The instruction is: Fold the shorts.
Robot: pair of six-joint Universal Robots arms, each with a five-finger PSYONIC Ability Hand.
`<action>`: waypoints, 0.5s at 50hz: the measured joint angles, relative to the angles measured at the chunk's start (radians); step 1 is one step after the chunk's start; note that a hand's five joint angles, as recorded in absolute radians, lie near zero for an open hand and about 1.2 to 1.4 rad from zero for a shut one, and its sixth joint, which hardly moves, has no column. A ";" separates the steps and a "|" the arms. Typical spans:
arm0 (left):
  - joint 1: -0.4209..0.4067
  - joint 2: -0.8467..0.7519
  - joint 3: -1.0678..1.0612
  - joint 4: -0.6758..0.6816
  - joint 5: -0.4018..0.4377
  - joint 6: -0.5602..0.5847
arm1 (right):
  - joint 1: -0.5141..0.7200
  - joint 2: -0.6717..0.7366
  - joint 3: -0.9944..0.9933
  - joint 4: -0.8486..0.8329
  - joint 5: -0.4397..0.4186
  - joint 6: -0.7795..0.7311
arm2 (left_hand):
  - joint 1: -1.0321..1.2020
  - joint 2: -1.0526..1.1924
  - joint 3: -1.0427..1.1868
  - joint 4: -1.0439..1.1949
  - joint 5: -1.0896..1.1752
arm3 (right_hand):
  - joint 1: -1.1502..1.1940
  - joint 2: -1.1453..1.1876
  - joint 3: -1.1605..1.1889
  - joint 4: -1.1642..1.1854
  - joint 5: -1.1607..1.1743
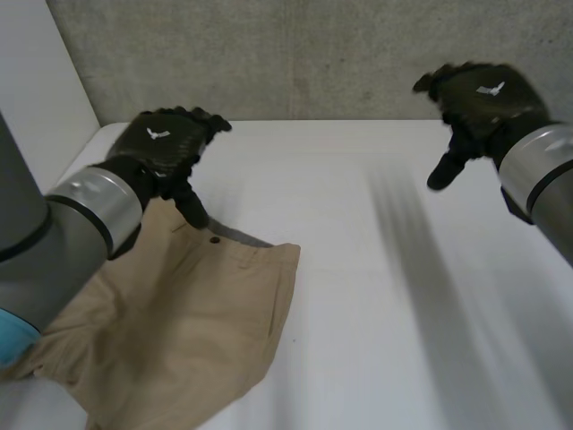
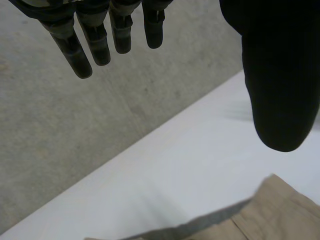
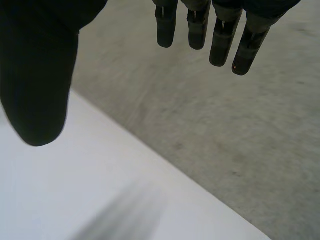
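Tan shorts (image 1: 188, 331) lie at the near left of the white table (image 1: 376, 269), waistband with a dark button toward the back. My left hand (image 1: 166, 148) hovers well above the waistband's far edge, open, holding nothing. In the left wrist view its fingers (image 2: 85, 45) hang straight, apart from the thumb, with the shorts' waistband (image 2: 280, 215) below the thumb. My right hand (image 1: 479, 103) is raised over the table's far right, well away from the shorts, open and empty. Its fingers (image 3: 220, 35) are straight in the right wrist view.
A grey concrete wall (image 1: 295, 54) runs behind the table's back edge. A white panel (image 1: 36, 90) stands along the left side. Bare tabletop spreads from the shorts to the right.
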 measured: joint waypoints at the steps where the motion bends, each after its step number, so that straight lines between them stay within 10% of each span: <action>1: -0.006 -0.004 -0.002 0.000 -0.005 0.005 | 0.001 0.005 0.008 0.000 -0.016 -0.030 | 0.000 0.000 0.000 0.000 0.000 | 0.000 0.000 0.000 0.000 0.000; 11: -0.034 0.012 -0.047 0.010 -0.125 -0.024 | 0.066 0.155 0.125 -0.044 -0.287 -0.434 | 0.000 0.000 0.000 0.000 0.000 | 0.000 0.000 0.000 0.000 0.000; 25: -0.018 0.132 -0.281 0.104 -0.172 -0.069 | 0.146 0.457 0.040 -0.240 -0.426 -0.434 | 0.000 0.000 0.000 0.000 0.000 | 0.072 0.078 0.075 0.055 0.061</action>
